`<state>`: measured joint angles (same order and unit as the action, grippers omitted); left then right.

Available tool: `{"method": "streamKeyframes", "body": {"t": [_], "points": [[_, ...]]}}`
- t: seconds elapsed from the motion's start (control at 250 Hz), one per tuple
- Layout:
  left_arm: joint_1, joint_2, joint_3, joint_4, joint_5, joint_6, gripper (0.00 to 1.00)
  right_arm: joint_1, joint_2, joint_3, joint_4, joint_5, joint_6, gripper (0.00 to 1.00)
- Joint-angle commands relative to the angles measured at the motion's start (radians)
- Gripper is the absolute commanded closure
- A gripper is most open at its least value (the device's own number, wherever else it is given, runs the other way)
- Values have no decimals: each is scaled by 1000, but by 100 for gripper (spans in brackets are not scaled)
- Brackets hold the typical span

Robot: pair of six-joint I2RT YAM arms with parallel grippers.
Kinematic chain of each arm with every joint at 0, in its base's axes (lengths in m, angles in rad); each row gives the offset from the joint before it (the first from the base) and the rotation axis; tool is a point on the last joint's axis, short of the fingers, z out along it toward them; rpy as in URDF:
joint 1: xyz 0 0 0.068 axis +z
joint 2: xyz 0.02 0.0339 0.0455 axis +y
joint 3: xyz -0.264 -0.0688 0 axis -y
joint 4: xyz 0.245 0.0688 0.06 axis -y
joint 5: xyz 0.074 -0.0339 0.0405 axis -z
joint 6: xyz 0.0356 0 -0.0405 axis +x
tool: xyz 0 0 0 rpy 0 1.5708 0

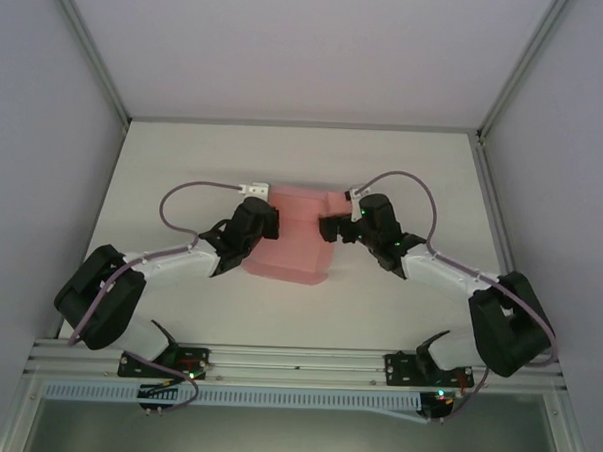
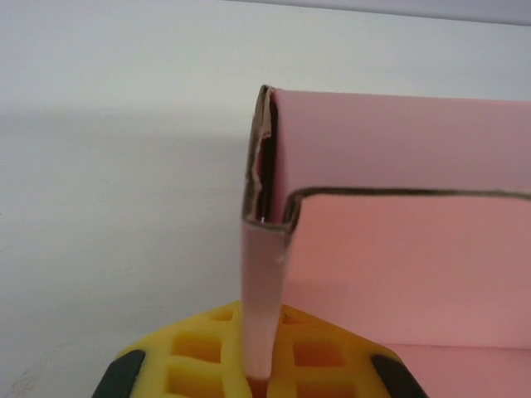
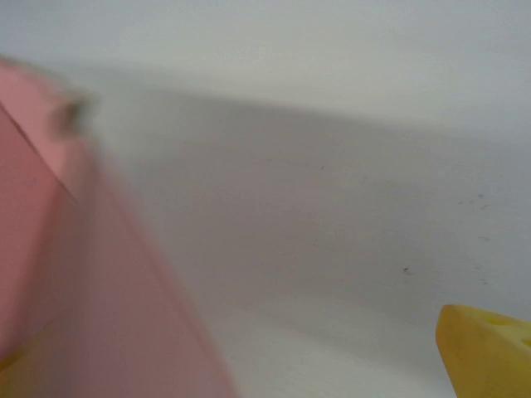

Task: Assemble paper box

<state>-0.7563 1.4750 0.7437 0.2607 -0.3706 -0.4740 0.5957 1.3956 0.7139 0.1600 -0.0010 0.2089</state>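
The pink paper box (image 1: 296,244) lies partly folded in the middle of the white table between both arms. My left gripper (image 1: 263,224) is at its left edge. In the left wrist view the yellow pads (image 2: 199,352) are shut on an upright pink side flap (image 2: 264,282), and a raised wall of the box (image 2: 398,141) stands behind it. My right gripper (image 1: 330,229) is at the box's right edge. In the blurred right wrist view a pink panel (image 3: 75,282) covers the left side, one yellow finger (image 3: 489,348) is far right, and the wide gap is bare.
The white table (image 1: 184,161) ends at walls left, right and back, with aluminium posts (image 1: 89,47) in the corners. A metal rail (image 1: 296,361) carrying both arm bases runs along the near edge. Purple cables (image 1: 198,186) loop above each wrist.
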Motion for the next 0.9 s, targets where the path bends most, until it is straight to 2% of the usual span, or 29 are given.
{"method": "streamKeyframes", "body": {"t": [0.0,0.14,0.28,0.443,0.571,0.663,0.759,0.823,0.894], "points": [[-4,-13,28,29,31,-41,100,52,46,46,41,46,-25,0],[-4,-8,29,22,30,-50,100,69,76,71,20,109,-14,0],[0,-6,29,4,-5,-47,100,69,16,45,-33,169,-12,0],[25,-7,20,-8,-20,-50,100,66,-161,-23,-138,212,3,0],[40,-22,9,-1,-17,-43,100,50,-347,-88,-214,160,-12,0],[51,-32,5,-3,-14,-40,100,-3,-495,-122,-260,114,-3,0],[56,-45,-7,12,3,-35,100,-83,-618,-143,-317,130,6,0],[58,-55,-15,24,14,-29,100,-154,-653,-145,-357,118,-2,0],[57,-60,-19,28,23,-25,100,-244,-644,-140,-383,50,-18,0]]}}
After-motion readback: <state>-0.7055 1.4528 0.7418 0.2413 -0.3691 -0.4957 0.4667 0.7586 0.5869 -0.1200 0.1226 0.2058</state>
